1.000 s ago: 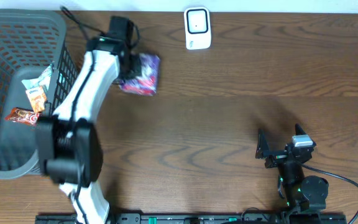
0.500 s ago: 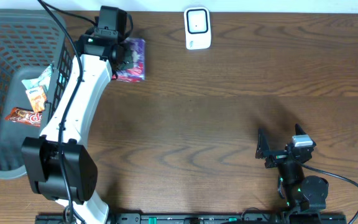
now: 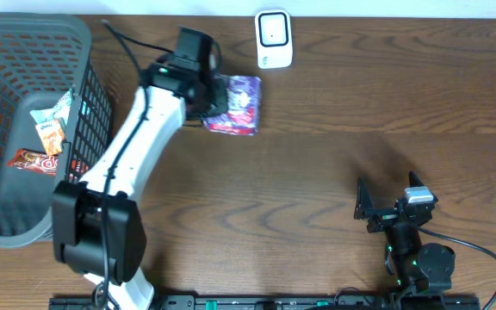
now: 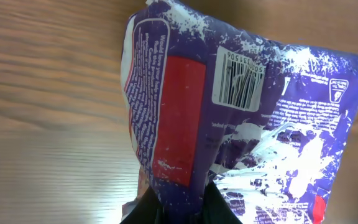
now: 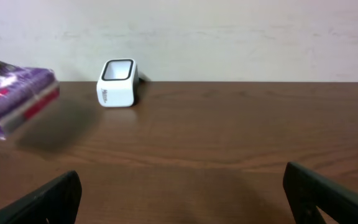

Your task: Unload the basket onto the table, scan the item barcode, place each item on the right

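1. Robot arms: two. The left arm has a white casing; the right arm is dark.
2. Purple packet: one, with one barcode label on its face.
3. White scanner: one.
4. Grey mesh basket: one.
5. Wrapped items in the basket: three can be made out, a pale packet, an orange packet and a red-brown bar. Whether more lie hidden cannot be told.
6. Wooden table: one.
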Tool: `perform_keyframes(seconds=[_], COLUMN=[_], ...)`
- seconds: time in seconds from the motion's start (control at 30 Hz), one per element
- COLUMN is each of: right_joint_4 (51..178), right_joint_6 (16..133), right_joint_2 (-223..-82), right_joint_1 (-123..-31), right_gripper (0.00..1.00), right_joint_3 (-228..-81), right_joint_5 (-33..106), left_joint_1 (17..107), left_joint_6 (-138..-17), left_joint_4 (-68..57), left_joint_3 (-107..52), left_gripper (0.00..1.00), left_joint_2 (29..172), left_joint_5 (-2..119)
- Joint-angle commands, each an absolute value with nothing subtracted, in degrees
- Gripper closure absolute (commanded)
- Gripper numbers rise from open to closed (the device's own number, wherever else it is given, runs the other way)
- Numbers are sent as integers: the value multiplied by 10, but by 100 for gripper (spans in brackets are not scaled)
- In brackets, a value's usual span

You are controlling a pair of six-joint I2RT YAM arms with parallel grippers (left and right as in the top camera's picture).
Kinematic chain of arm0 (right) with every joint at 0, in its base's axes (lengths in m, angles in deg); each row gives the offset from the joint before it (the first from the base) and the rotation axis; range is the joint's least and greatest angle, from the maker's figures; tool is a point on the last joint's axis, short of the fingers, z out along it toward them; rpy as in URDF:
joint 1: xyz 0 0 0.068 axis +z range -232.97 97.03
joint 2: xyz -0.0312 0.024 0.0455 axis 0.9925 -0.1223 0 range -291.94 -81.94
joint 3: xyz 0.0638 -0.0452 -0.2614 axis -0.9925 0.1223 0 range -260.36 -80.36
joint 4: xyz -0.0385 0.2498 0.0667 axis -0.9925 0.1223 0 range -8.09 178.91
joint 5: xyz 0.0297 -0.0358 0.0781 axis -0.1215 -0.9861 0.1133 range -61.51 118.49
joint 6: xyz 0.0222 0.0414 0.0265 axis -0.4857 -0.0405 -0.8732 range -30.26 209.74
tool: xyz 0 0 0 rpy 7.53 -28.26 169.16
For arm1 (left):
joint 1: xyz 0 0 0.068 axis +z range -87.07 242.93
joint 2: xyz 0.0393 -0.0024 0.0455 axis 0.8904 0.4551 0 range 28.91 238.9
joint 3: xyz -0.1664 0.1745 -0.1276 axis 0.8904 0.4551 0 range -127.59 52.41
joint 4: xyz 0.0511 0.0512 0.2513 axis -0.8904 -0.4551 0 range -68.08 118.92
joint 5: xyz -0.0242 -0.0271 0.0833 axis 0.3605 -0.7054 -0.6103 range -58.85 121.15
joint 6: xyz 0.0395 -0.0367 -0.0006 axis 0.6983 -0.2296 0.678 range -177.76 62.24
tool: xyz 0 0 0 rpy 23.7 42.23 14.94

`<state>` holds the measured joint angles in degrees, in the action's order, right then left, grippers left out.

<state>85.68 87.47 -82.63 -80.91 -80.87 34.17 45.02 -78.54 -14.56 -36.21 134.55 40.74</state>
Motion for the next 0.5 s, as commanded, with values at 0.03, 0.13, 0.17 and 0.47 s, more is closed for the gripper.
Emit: perform_keyframes(seconds=[0.03,0.13,0.17,0.47], right_joint_4=[857,857,857,857], right_joint_6=[883,883,883,883], right_joint_2=[-823,-823,-823,-823], right_joint_1=[-803,-803,-803,-803], right_gripper=[1,1,1,1], right_joint_3=[-807,-807,-807,-807], right_joint_5=[340,340,340,340], left_joint_1=[422,412,412,414], left_joint_6=[-795,-795,-795,-795], left_joint_4=[-137,-137,-137,-137], left_joint_3=[-358,-358,-358,-359], left_gripper=[92,82,65,35], left_joint_2=[1384,1406,1412,1415], left_joint_5=[386,333,324,324])
